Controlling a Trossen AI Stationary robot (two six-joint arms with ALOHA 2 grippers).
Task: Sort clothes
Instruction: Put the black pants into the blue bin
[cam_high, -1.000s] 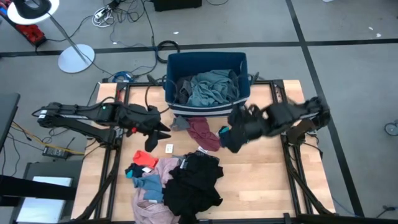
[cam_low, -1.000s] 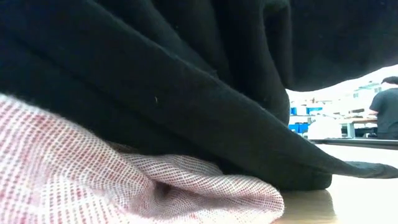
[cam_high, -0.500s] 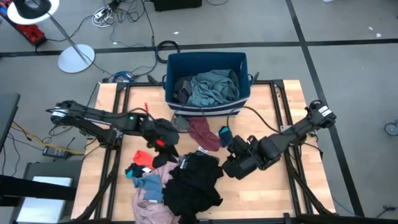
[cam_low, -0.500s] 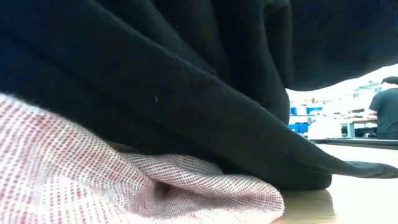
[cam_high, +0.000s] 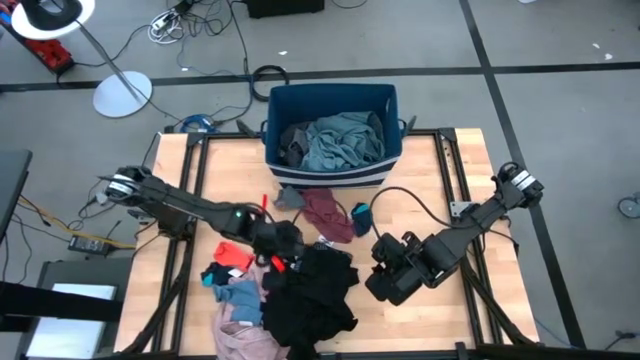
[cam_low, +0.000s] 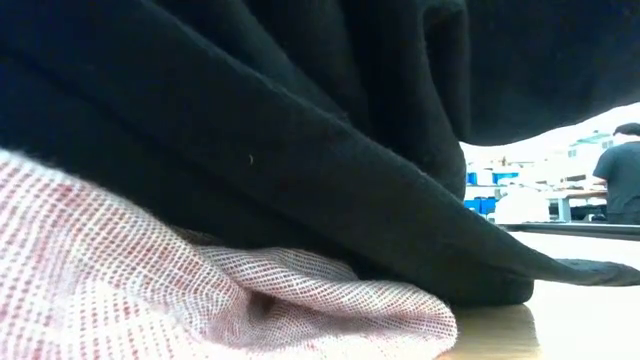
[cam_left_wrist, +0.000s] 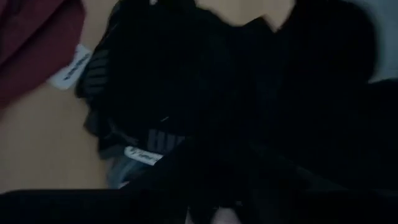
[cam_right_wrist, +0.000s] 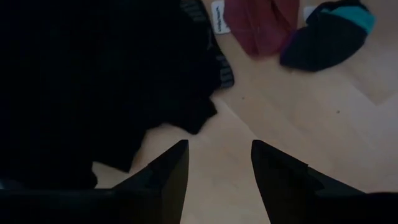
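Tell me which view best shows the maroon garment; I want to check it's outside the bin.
The high view: the maroon garment lies whole on the table, just in front of the blue bin. Both wrist views catch only parts of it; the low view shows none.

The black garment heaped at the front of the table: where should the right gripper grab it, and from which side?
Probably the loose edge of the black garment that points toward the right gripper, approached from the right, low over the bare table. That flap lies flat and free on the wood, and the open fingers already face it. The left gripper crowds the far-left corner.
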